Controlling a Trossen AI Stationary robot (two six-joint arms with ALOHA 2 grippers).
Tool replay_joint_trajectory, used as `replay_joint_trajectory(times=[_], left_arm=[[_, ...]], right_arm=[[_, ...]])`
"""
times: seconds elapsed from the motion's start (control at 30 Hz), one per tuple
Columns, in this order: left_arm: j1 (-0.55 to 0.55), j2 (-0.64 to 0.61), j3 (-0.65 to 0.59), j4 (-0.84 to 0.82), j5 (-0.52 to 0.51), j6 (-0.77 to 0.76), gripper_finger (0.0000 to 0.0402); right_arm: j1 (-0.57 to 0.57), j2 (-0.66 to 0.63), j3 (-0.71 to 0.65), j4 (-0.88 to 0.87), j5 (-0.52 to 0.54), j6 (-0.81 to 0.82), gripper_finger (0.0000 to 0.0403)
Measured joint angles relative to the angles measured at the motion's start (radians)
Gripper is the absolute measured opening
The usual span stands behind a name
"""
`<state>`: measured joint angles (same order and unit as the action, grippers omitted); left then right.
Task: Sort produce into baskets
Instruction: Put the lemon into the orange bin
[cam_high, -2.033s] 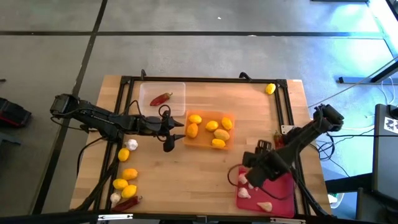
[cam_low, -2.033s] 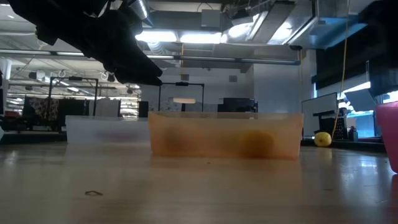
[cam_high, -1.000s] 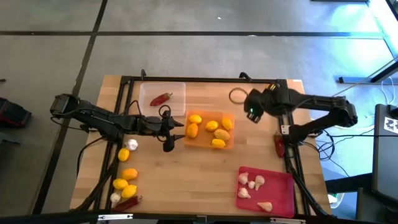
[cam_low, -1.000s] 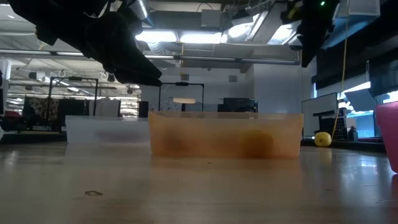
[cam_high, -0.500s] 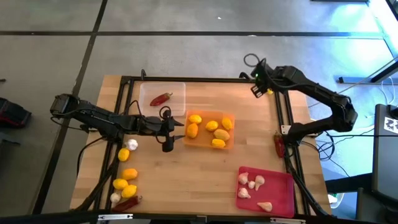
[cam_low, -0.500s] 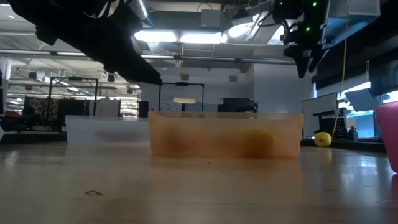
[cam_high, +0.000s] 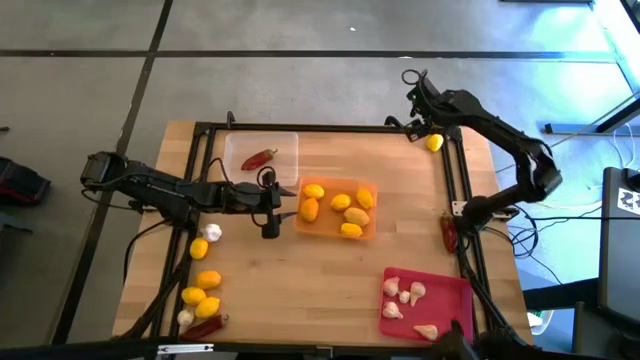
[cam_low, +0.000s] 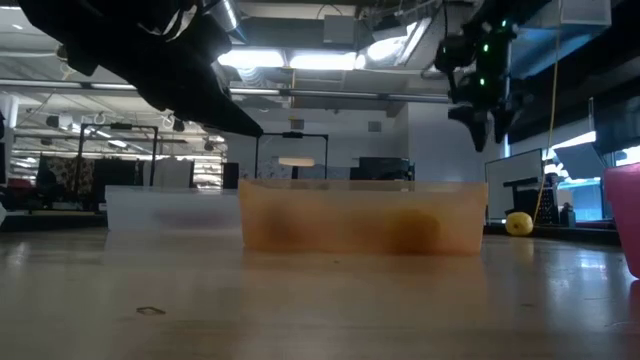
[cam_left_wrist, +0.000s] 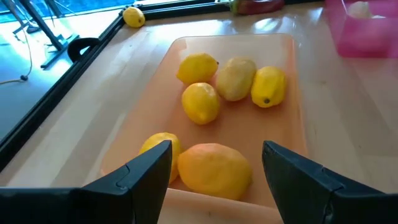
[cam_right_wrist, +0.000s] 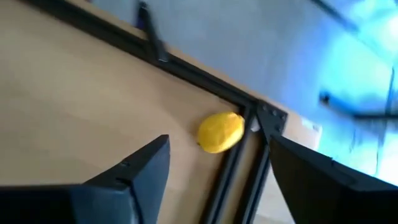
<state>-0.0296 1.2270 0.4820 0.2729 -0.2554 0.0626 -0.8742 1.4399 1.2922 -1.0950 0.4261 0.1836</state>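
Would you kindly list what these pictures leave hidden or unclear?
- Low view: the orange tray's contents are only blurs through its wall.
- Low view: the pink tray is cut off by the edge.
- High view: the bottom-left garlic is too small to judge.

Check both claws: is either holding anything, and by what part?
Nothing is held. The left claw is open over the orange tray; the right claw is open above a lemon.

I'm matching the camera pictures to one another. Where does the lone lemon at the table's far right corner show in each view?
High view: lone lemon, far right corner, beside the black frame.
Low view: small, right of the orange tray.
Left wrist view: top left, by the frame.
Right wrist view: centre, against the frame's corner.
Shared landmark: the black frame.
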Motion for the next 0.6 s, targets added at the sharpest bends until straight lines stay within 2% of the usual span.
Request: replay_joint_trajectory(times=[0.23, 0.6], left_arm=[[0.0, 0.0, 0.0, 0.0, 0.0, -0.009, 0.0246], [0.0, 0.0, 0.0, 0.0, 0.0, -0.009, 0.0246]], right_arm=[[-0.128, 0.126, 0.0, -0.005, -0.07, 0.072, 0.0328], [-0.141, 0.279, 0.0, 0.013, -0.072, 0.151, 0.0335]])
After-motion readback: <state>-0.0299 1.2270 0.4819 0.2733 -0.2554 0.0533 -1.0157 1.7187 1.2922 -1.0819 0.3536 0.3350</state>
